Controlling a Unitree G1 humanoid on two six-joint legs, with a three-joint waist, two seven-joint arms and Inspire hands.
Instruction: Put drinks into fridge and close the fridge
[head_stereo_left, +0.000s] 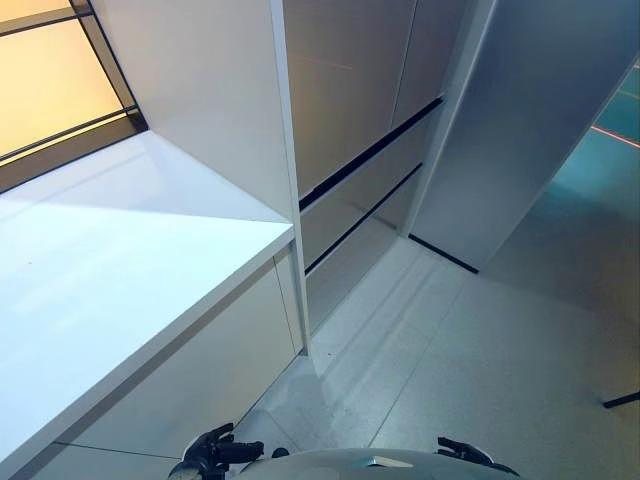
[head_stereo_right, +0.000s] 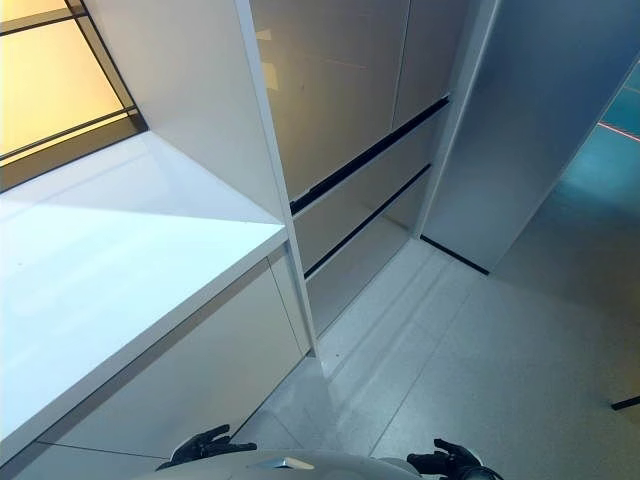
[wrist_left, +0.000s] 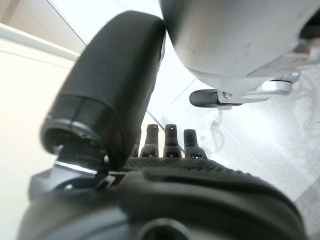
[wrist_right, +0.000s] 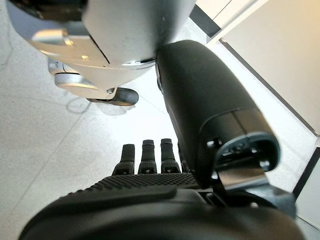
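Observation:
No drink shows in any view. Tall grey cabinet fronts (head_stereo_left: 350, 110) with dark horizontal gaps (head_stereo_left: 365, 153) stand ahead, all shut; I cannot tell which one is the fridge. My left hand (head_stereo_left: 213, 450) hangs low at the bottom edge, and in the left wrist view its fingers (wrist_left: 171, 141) are straight and hold nothing. My right hand (head_stereo_right: 447, 460) hangs low at the bottom right. The right wrist view shows its fingers (wrist_right: 150, 155) straight and empty above the floor.
A white counter (head_stereo_left: 110, 270) runs along the left, with a white upright panel (head_stereo_left: 215, 100) at its far end and white cabinet doors (head_stereo_left: 200, 380) beneath. A broad grey panel (head_stereo_left: 530, 120) stands at the right. Pale speckled floor (head_stereo_left: 480, 370) lies ahead.

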